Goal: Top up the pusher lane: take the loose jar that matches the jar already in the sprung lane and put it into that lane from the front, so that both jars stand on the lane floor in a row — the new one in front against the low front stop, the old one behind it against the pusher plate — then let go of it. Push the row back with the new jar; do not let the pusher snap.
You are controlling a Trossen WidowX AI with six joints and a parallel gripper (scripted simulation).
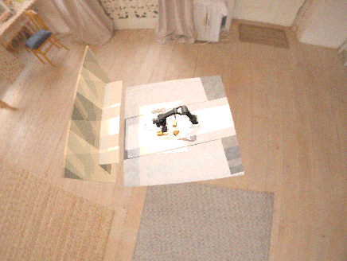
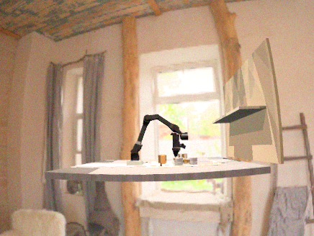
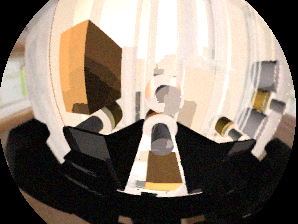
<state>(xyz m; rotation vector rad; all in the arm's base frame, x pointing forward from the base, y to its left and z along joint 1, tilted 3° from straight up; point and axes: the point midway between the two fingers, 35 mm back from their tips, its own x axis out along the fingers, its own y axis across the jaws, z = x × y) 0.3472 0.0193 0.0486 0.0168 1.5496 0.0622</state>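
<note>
My gripper (image 3: 158, 123) (image 2: 176, 155) points down low over the table, shut on a pale jar with a grey end. The held jar (image 3: 161, 142) sits between the black fingers in the wrist view. Just beyond it, in line and close, is another pale jar (image 3: 169, 96) with a thin orange edge and a grey end. Whether the two touch cannot be told. The lane's walls, front stop and pusher plate are washed out by glare, so whether the held jar stands on the lane floor cannot be told. In the top view the arm and small size hide both jars; in the exterior view they show, though small.
An orange-brown block (image 3: 91, 70) (image 2: 162, 159) stands left of the fingers in the wrist view. A jar with an olive band (image 3: 114, 114) lies in view beside it, another olive-banded jar (image 3: 224, 126) is to the right. Grey blocks (image 3: 266, 75) (image 2: 193, 160) stand farther right. An upright panel (image 1: 79, 119) with a shelf borders the table.
</note>
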